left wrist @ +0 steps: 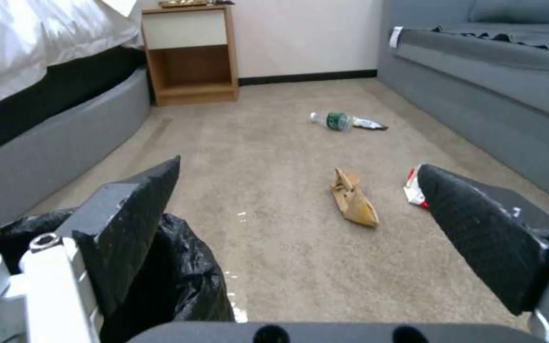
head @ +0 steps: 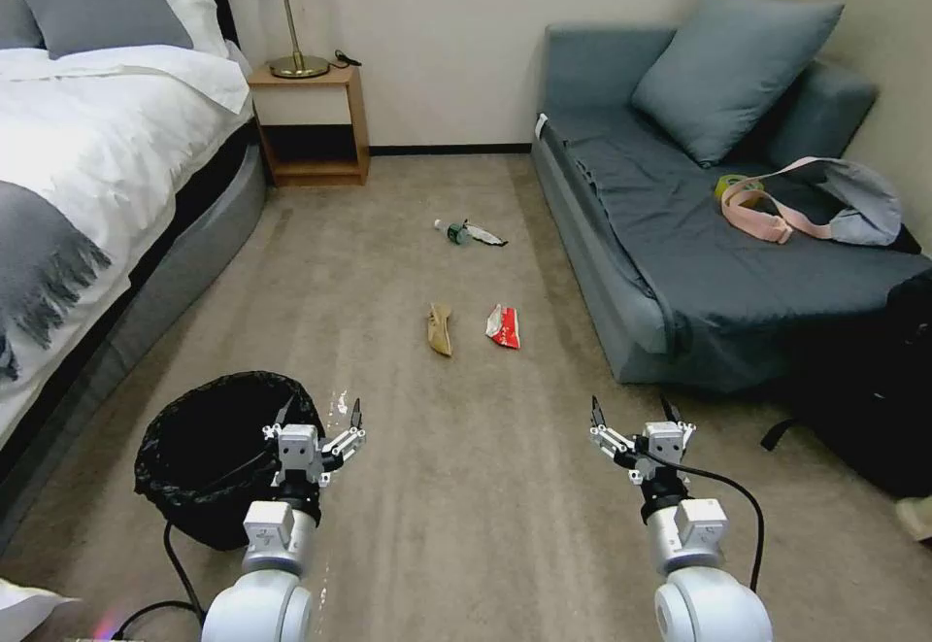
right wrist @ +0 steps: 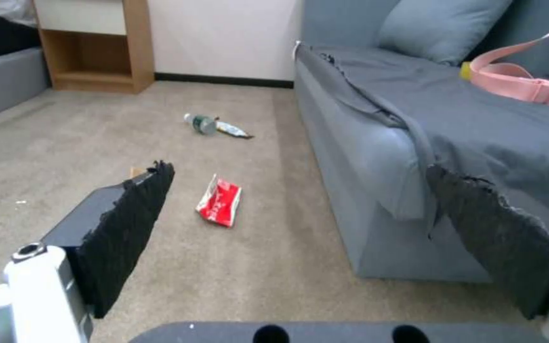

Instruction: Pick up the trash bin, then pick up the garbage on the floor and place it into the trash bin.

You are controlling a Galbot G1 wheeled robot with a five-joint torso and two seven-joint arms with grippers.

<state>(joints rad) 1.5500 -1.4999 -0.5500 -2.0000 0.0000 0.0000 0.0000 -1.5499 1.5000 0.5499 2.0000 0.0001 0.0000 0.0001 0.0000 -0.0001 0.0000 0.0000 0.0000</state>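
From the head view we saw the small round trash bin w/ crinkly black plastic liner [head: 209,457] standing on the beige short-pile carpet [head: 466,487] near the bed, just beside and partly behind the left tool [head: 319,418], whose dark pointed fingers were spread apart, holding nothing. The right tool [head: 636,414] hovered over bare carpet, also spread wide and empty.

Farther off lay the garbage: a tan flattened wrapper [head: 440,328] next to a red-and-white glossy packet [head: 503,325], and beyond them a small clear bottle w/ green label [head: 453,230] touching a white-and-black snack wrapper [head: 483,234].

The left wrist view showed the liner's wrinkled folds [left wrist: 186,271] up close, approx. under one finger. The right wrist view showed the grey sofa's draped cover [right wrist: 414,138].
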